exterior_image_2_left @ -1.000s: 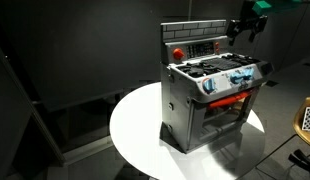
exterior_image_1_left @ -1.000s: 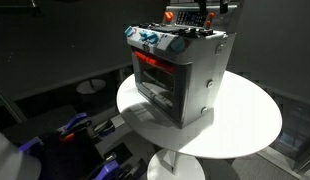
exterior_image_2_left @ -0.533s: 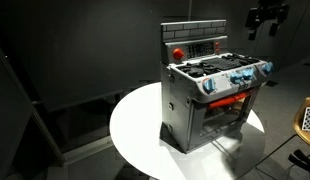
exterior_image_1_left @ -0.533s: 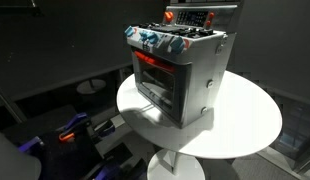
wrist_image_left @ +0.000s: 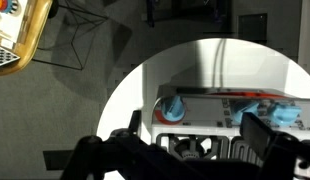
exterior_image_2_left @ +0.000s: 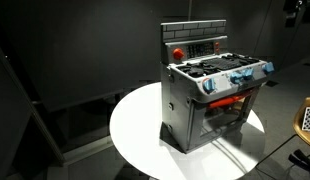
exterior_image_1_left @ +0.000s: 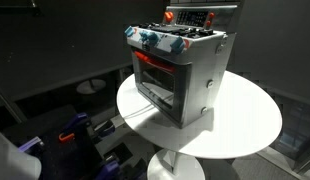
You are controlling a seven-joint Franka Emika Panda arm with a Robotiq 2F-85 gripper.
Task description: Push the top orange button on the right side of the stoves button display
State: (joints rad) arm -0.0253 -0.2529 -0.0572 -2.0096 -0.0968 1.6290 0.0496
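The silver-grey toy stove (exterior_image_1_left: 183,80) stands on a round white table (exterior_image_1_left: 245,125) and shows in both exterior views (exterior_image_2_left: 210,100). Its button display (exterior_image_1_left: 190,17) is the dark red-trimmed strip on the raised back panel (exterior_image_2_left: 200,48). My gripper (exterior_image_2_left: 292,10) is barely in view at the top right edge of an exterior view, high above and well away from the stove. In the wrist view the gripper (wrist_image_left: 195,142) is open and empty, looking down on the stove top and its blue-and-red knobs (wrist_image_left: 175,108). The display is not visible there.
The table's white rim (wrist_image_left: 125,100) curves round the stove. A yellow-rimmed object (exterior_image_2_left: 307,118) sits off the table and also shows in the wrist view (wrist_image_left: 17,35). Blue and red clutter (exterior_image_1_left: 73,130) lies on the dark floor below.
The gripper has risen and pulled away from the button display, leaving one exterior view and moving to the top right edge of the other. The stove has not moved.
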